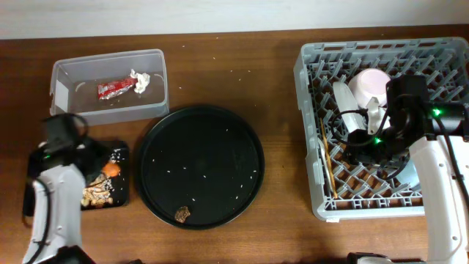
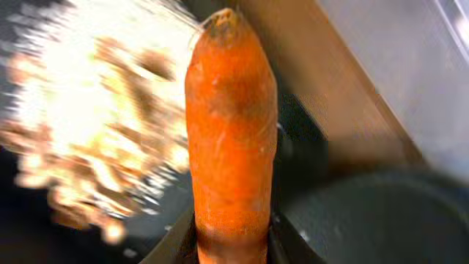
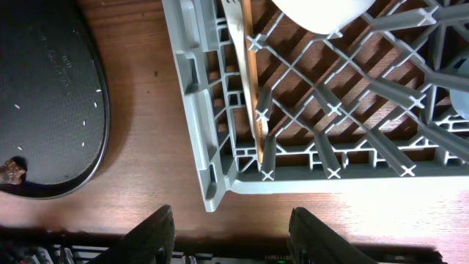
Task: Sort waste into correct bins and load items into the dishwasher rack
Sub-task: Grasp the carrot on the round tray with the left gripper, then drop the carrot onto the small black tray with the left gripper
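Orange carrot (image 2: 231, 125), pinched by the left gripper (image 2: 233, 242), hangs over the rice scraps (image 2: 66, 110) in the black tray (image 1: 124, 192) at near left, so it's waste sorting, I'd say, with a release due next, while the right gripper (image 3: 233, 227) gapes empty above the rack (image 3: 220, 183).

— Which colours are seen at the counter's far-left corner?
— A clear rectangular plastic tub (image 1: 73, 70) is seen there, with a red crinkled wrapper (image 1: 113, 89) and a crumpled white tissue (image 1: 141, 81) inside.
— And by the right edge?
— A grey plastic lattice crate (image 1: 309, 147) is seen, with a tan thin wooden chopstick (image 3: 248, 73) inside.
— Elsewhere?
— A large round black tray (image 1: 201, 147) is speckled with white grains, and a small brown crumb (image 1: 182, 213) is noted on it. Near the left edge, an orange carrot (image 2: 231, 125) is mottled darker, beside white rice with beige scraps (image 2: 80, 125).
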Controlling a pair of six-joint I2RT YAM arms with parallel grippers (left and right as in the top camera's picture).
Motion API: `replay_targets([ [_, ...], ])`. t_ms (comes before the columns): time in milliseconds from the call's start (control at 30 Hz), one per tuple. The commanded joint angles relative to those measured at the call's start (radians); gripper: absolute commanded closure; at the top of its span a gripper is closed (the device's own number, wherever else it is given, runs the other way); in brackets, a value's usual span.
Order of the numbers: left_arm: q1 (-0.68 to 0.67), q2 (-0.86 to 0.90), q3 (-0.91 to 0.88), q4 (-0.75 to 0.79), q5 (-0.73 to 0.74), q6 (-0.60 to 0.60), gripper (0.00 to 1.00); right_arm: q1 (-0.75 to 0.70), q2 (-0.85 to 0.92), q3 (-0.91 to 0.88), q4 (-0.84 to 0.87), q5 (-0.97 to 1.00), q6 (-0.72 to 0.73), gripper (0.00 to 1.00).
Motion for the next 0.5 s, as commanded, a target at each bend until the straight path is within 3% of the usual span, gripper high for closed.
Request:
replay_targets([
  [0,0.174,0.059,0.012,0.017,-0.011,0.022,0.87,0.007,-0.002,-0.003,-0.003,0.009,-0.003,0.46],
  [100,0.246,0.164,0.012,0.020,-0.007,0.007,0.87,0.007,-0.002,-0.003,-0.002,0.009,-0.003,0.46],
  [167,0.253,0.195,0.012,0.020,-0.007,0.007,0.68,0.007,-0.002,-0.003,-0.002,0.009,-0.003,0.46],
  [233,0.253,0.194,0.012,0.021,0.017,0.008,0.35,0.007,-0.002,-0.003,-0.002,0.009,-0.003,0.46],
  [267,0.253,0.193,0.018,0.019,0.057,0.008,0.26,0.006,-0.002,-0.003,-0.003,0.009,-0.003,0.46],
  [367,0.230,0.133,0.089,-0.082,0.146,0.051,0.21,0.005,-0.002,-0.003,-0.002,0.009,-0.003,0.46],
  [467,0.046,0.006,0.097,-0.150,0.321,0.132,0.20,0.005,-0.002,-0.003,0.013,0.009,-0.003,0.46],
])
